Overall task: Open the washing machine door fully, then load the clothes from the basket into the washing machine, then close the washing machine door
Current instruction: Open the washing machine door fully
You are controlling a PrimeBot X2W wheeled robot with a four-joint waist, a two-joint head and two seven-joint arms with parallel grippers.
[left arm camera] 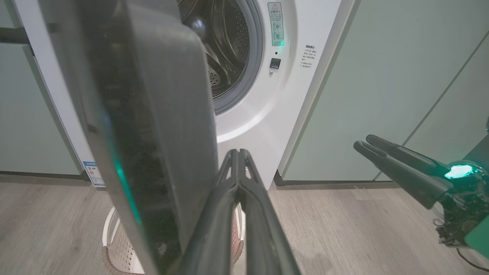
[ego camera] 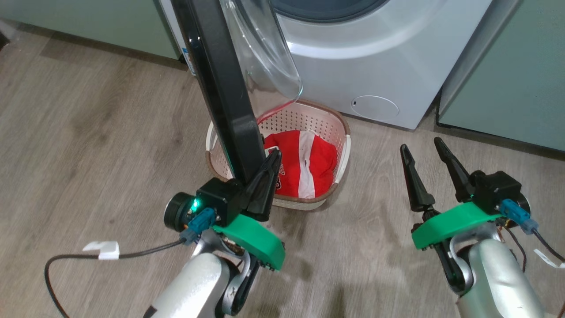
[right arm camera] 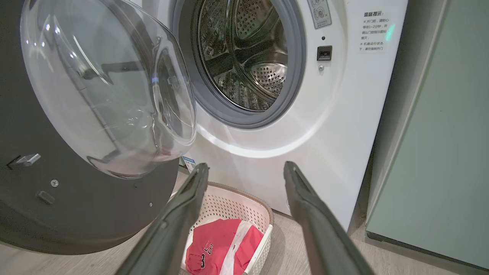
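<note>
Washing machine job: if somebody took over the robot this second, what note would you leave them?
Left claw: shut, holding nothing, beside the door's lower edge.
Right claw: open, empty, to the right of the basket.
The door stands mostly open, over the basket's left side. The red and white clothes lie in the basket, in front of the washing machine; its drum looks empty.
Done: door opened most of the way.
Left: open the door fully, load the clothes, close the door.
</note>
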